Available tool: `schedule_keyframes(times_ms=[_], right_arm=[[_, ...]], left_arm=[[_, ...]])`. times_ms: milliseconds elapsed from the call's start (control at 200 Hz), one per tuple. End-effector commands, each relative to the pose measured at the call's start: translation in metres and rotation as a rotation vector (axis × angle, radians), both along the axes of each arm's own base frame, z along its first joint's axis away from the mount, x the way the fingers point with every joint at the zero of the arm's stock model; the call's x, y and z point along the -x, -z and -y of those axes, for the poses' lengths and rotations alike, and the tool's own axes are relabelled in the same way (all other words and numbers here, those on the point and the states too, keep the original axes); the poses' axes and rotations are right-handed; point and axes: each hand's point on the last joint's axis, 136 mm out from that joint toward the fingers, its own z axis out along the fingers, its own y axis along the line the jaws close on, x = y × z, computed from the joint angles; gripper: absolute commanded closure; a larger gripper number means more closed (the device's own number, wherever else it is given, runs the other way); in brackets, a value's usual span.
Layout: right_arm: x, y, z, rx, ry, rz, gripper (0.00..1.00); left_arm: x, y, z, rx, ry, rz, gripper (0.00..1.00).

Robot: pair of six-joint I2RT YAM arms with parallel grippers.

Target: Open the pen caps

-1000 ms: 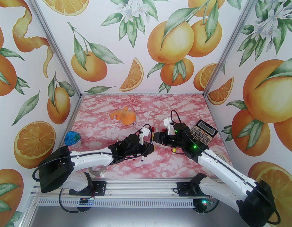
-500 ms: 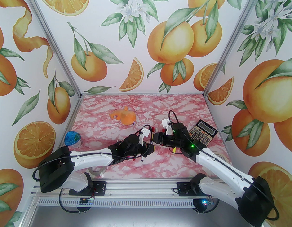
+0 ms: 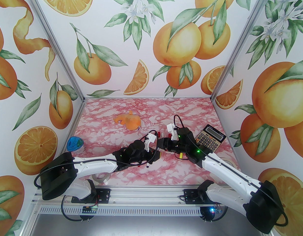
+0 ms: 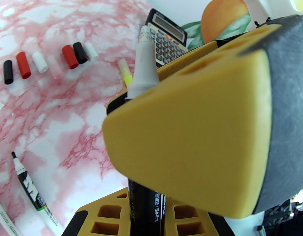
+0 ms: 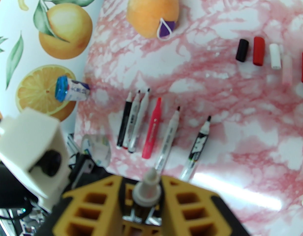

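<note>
Pen caps (image 5: pixel 258 51) loose in a row on the pink marble table (image 3: pixel 166 176), black, red and white, apart from every pen. Nearer the arms, six bare-tipped pens (image 5: pixel 154 129) side by side. Left gripper (image 4: pixel 144 210) clenched on a black pen (image 4: pixel 151 200), pale nib end poking out past the fingers. Right gripper (image 5: pixel 143 181) straddling that nib end; grip or mere nearness, cannot tell. Blue-lidded jar (image 3: pixel 75 145), seemingly upright, by the left wall, lid on, contents too small to make out.
</note>
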Motion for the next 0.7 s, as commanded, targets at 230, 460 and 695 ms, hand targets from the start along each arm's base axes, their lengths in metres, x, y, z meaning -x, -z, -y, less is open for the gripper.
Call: schedule_keyframes(times_ms=[230,460,695], right_arm=[[-0.004,-0.005,-0.001,-0.006,0.014,0.02,0.77],[-0.007,-0.01,0.0,-0.008,0.034,0.034,0.8],[-0.016,-0.014,0.013,0.04,0.108,0.067,0.82]], left_arm=[[0.002,0.001,0.001,-0.001,0.014,0.024,0.94],[0.002,-0.001,0.0,-0.004,0.018,0.03,0.72],[0.012,-0.023,-0.01,-0.015,0.087,0.076,0.24]])
